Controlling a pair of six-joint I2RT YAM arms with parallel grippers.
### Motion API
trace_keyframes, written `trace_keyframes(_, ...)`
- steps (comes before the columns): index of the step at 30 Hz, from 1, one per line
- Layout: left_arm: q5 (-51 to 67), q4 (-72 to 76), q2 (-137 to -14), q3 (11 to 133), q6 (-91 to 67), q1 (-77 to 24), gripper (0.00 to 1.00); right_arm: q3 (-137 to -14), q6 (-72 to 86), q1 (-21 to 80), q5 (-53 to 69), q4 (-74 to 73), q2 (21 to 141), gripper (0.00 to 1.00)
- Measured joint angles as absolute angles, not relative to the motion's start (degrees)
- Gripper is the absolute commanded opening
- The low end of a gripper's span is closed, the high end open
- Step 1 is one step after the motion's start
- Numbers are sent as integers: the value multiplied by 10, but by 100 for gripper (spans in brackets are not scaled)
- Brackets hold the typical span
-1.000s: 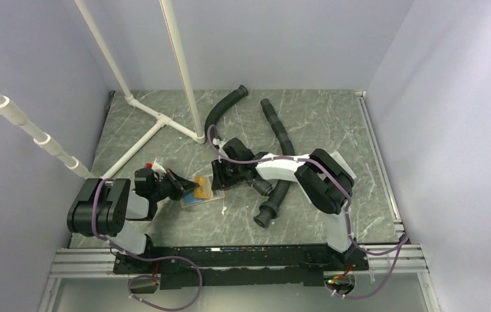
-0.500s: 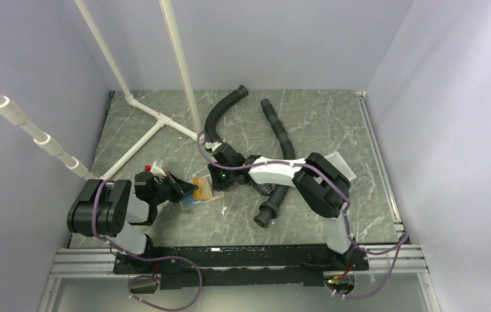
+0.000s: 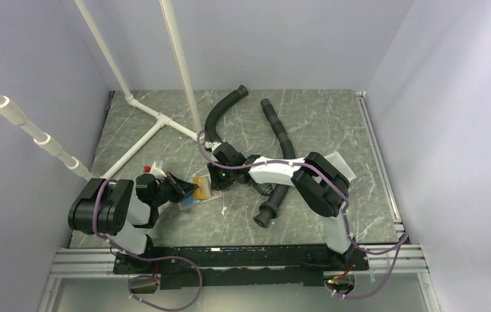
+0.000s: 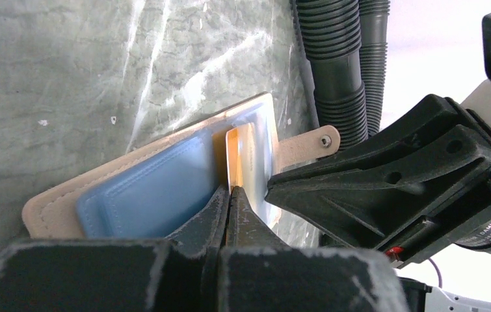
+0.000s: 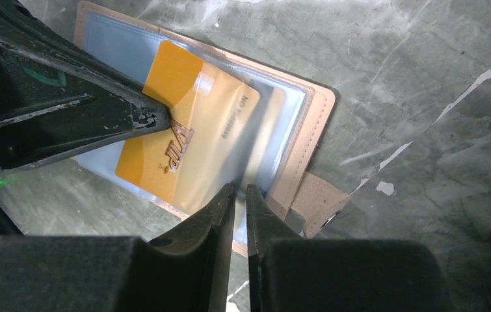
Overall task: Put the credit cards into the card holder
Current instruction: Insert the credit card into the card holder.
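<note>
Right fingers (image 5: 241, 193) narrower at holder (image 5: 316, 114) edge, hold unclear; left fingers (image 4: 229, 195) tight on card (image 5: 187, 140)

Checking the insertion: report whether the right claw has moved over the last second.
Barely. Seen from above, the right claw stayed at the card holder.

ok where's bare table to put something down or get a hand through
Bare: back right, between the straight hose and the table edge; the near strip between card holder and front rail. Crowded: centre-left, where the left claw, pinching the orange card, and right claw meet at the holder.
</note>
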State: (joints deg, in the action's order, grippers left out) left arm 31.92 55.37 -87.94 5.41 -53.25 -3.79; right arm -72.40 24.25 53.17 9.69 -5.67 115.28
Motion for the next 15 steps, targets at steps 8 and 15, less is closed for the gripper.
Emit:
trace_keyframes(8,317,738,-996,30,-587,-46,0,-715,262,522,130,-37,1154,17)
trace_keyframes(15,311,824,-1060,22,-625,-58,27,-689,280,505,187,3,1149,26)
